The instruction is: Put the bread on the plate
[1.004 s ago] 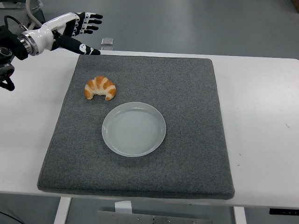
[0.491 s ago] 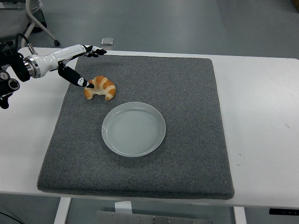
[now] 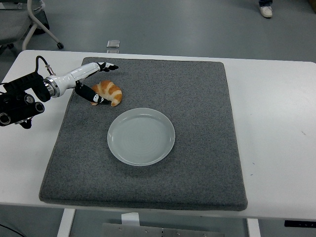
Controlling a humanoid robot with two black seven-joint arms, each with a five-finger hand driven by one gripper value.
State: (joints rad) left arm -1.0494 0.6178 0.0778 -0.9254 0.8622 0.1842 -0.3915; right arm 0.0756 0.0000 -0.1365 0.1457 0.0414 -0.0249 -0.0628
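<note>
- Reaching in low from the left, the left hand lies nearly flat, fingers wide behind the bread, thumb at its near-left end, nothing gripped yet.
- Closing this shallow, I'd worry the bread skids across the grey mat.
- Just right, the plate sits bare.

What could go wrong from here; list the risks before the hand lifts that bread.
The left hand is spread, with only the thumb touching the croissant on its left end, so closing may push it across the grey mat instead of gripping it. A one-sided pinch could let it slip before reaching the empty plate, which lies close by.
</note>
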